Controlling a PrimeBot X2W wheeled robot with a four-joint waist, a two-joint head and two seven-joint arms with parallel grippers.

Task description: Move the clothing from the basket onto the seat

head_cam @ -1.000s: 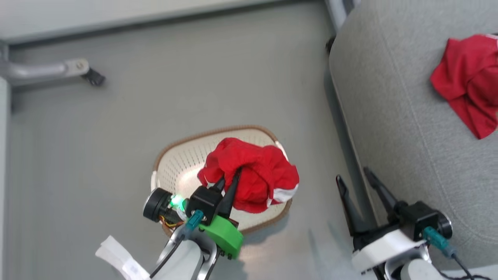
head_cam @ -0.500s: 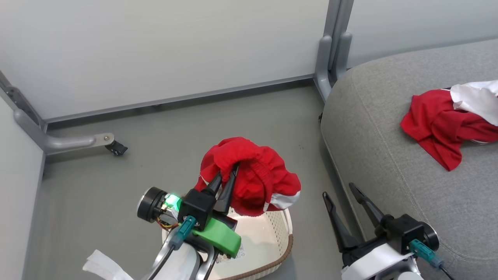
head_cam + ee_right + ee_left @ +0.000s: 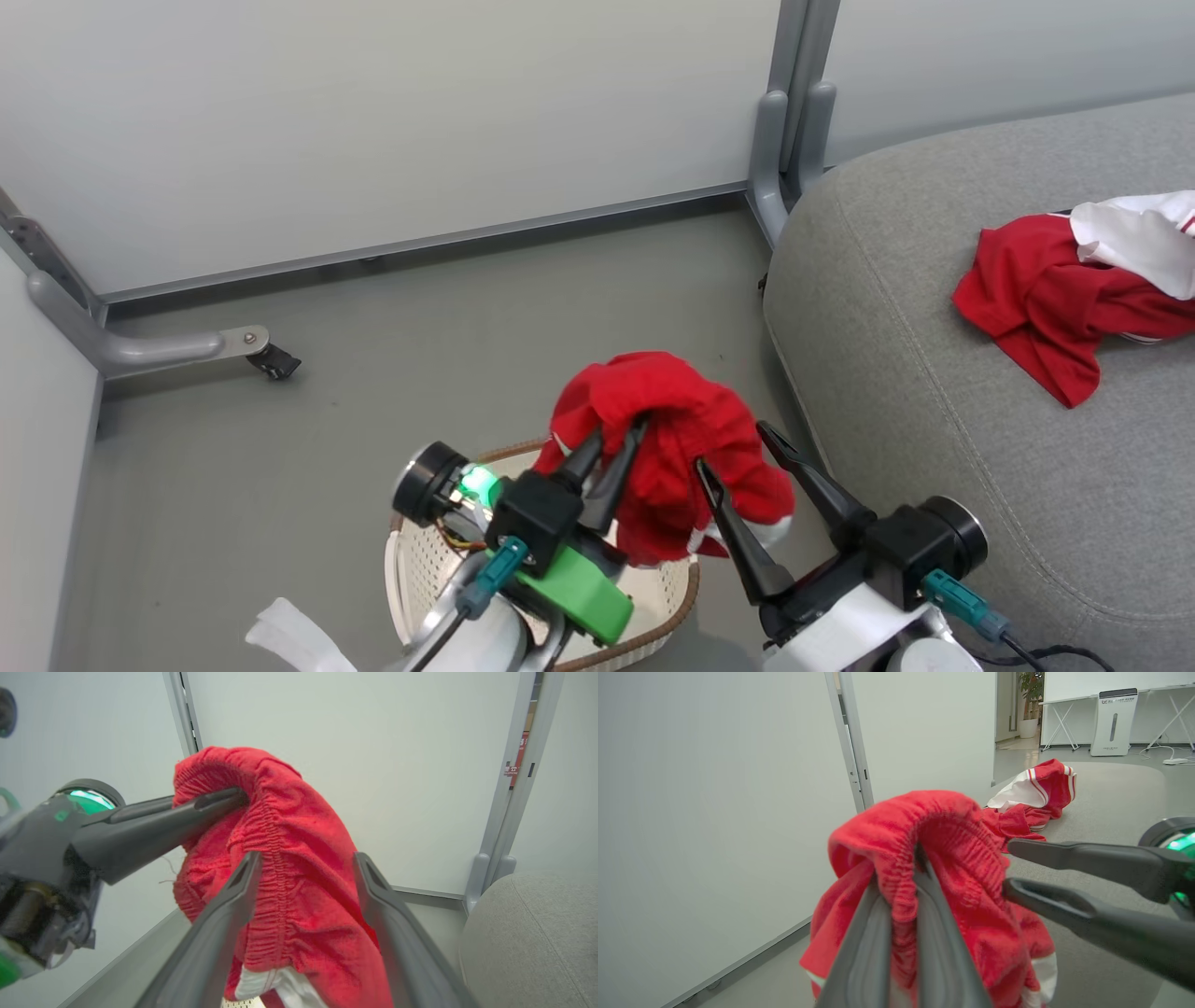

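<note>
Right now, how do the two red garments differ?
The held garment hangs bunched, pinched by the left gripper above the basket; the other garment lies on the sofa. The held garment shows a gathered elastic band; the other garment shows a broad white panel. Both are bright red.

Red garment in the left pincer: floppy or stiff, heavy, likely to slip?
Likely floppy: the red garment droops in folds from the left pincer, shut on its gathered band. Probably light, since a thin pinch bears it. It may swing or snag the basket rim; the open right pincer straddles it, not gripping.
</note>
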